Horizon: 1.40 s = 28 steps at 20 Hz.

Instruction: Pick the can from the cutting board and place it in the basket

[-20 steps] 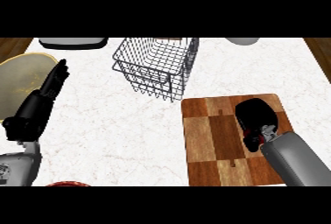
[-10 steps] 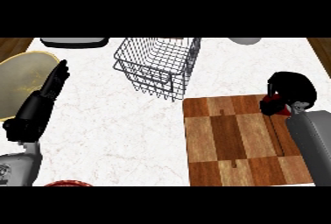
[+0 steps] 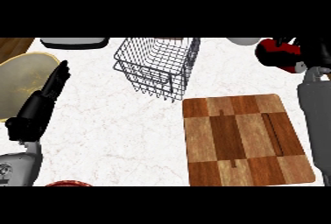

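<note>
The dark wire basket (image 3: 158, 65) is sitting bare inside; the right robot hand (image 3: 317, 50), clamped on the red can (image 3: 276, 51), has risen off the wooden cutting board (image 3: 242, 140) to the upper right; the left robot hand (image 3: 45, 98) is resting with fingers straight at left.

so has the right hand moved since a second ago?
Yes. The right hand, shut on the can, has gone from over the cutting board up past its far edge, now level with the basket.

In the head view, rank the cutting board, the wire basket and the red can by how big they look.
1. cutting board
2. wire basket, somewhat smaller, though it stands taller and farther from the camera, so this is unsure
3. red can, clearly smallest, partly hidden in the right hand
</note>
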Each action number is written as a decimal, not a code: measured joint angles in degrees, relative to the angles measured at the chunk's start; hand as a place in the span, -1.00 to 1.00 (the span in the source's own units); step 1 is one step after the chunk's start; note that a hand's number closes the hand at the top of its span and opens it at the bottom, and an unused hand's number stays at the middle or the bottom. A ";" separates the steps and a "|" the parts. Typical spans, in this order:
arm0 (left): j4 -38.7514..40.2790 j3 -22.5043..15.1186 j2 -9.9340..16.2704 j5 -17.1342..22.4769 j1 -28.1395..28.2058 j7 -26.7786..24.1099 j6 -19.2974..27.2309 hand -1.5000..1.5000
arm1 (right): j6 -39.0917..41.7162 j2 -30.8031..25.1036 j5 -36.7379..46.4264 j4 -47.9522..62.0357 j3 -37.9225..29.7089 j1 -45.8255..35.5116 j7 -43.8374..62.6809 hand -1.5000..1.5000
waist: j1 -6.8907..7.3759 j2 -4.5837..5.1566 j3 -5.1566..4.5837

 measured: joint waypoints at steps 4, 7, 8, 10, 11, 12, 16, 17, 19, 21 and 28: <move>0.54 0.65 0.32 0.32 -0.41 -0.42 -0.46 0.00 | 1.50 0.12 -4.86 -1.83 -2.27 -6.95 -0.74 1.00 | -0.01 -0.01 -0.07; 1.56 0.66 -0.14 -0.10 0.02 -1.70 -0.21 0.00 | 4.22 1.17 -6.74 -2.30 -1.71 -13.44 1.92 1.00 | 0.07 -0.01 -0.11; 1.51 0.49 -0.28 -0.34 -0.02 -1.83 -0.12 0.00 | 4.46 1.45 -7.28 -1.10 -1.82 -15.93 2.30 1.00 | 0.24 0.04 -0.12; 0.50 0.38 -0.36 -0.33 0.08 -1.42 -0.24 0.00 | 5.89 2.38 -8.67 0.64 -1.91 -20.62 4.06 1.00 | 0.47 0.04 -0.13; 0.58 0.50 -0.20 -0.20 -0.16 -1.21 -0.52 0.00 | 6.22 3.05 -9.01 1.68 -1.81 -23.18 5.32 1.00 | 0.54 0.06 -0.12; 0.95 0.44 -0.38 -0.53 -0.54 -1.23 -0.23 0.00 | 6.95 3.22 -9.44 3.21 -1.90 -25.82 6.36 1.00 | 0.56 0.10 -0.14; 2.24 0.08 -0.72 -1.04 -1.82 -1.39 -0.39 0.00 | 7.47 5.34 -9.74 10.81 -1.44 -34.45 9.42 1.00 | 0.78 0.26 -0.16; 2.18 0.19 -0.68 -0.97 -1.60 -1.76 -0.54 0.00 | 7.60 5.75 -9.82 12.69 -1.40 -36.35 9.96 1.00 | 0.87 0.28 -0.16; 2.32 0.57 -0.50 -0.60 -2.07 -1.53 -0.95 0.00 | 7.15 7.00 -9.78 15.98 -1.19 -39.53 11.03 1.00 | 0.90 0.29 -0.17; 2.76 0.48 -0.70 -0.77 -2.18 -1.77 -0.97 0.00 | 6.15 8.29 -9.63 19.84 -1.28 -42.39 12.04 1.00 | 1.03 0.36 -0.18; 2.23 -0.16 -1.61 -1.41 -2.76 -1.19 -0.70 0.00 | 3.23 11.21 -8.97 33.93 -2.06 -49.83 13.04 1.00 | 1.82 0.76 -0.19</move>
